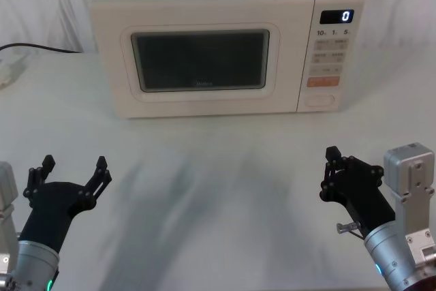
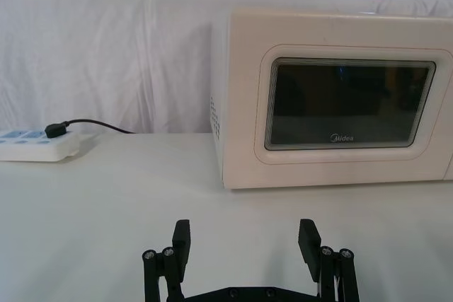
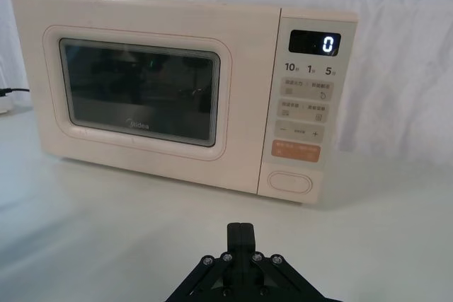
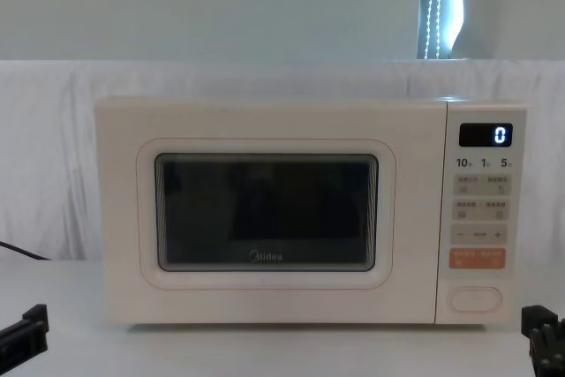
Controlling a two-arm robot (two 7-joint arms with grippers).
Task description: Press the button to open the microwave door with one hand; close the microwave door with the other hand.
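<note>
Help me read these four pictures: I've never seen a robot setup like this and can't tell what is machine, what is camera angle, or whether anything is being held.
It is one moment seen by four cameras on a two-armed robot. The head view looks down at a white table with a cream microwave, its door shut. The black claws at the bottom are the robot's hands: the left gripper, fingers spread open, and the right gripper, fingers together. Neither holds anything, and both sit well short of the microwave. The chest view looks straight at the microwave's front. Each wrist view looks forward from one arm. The wide pale button at the bottom of the panel opens the door. A power strip lies to the left.
</note>
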